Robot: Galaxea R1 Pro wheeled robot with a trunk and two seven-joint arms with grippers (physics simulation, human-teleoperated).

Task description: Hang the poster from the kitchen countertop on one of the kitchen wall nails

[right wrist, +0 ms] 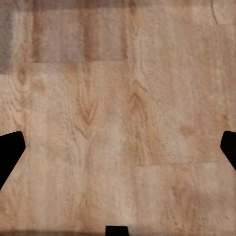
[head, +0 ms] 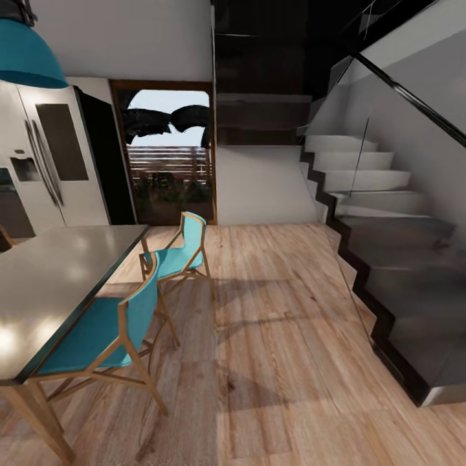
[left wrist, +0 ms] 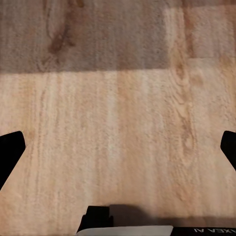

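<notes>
Here both pincers, the left pincer (left wrist: 118,147) and the right pincer (right wrist: 118,147), hang spread apart over bare wood floor (head: 285,336), clamping nothing. Ahead, open floor runs between the tabletop (head: 58,285) with teal chairs (head: 178,255) and the dark staircase (head: 388,272)

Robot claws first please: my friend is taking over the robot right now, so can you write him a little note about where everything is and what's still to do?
Left claw: open, holding nothing, pointing down at the wood floor.
Right claw: open, holding nothing, also over the floor.
The robot faces a dining table with two teal chairs, a fridge far left, a staircase on the right.
The poster, the countertop and the wall nails are not in sight from here.
Done: nothing picked up yet.
Left: drive to the countertop, find and grab the poster, hang it on a nail.
</notes>
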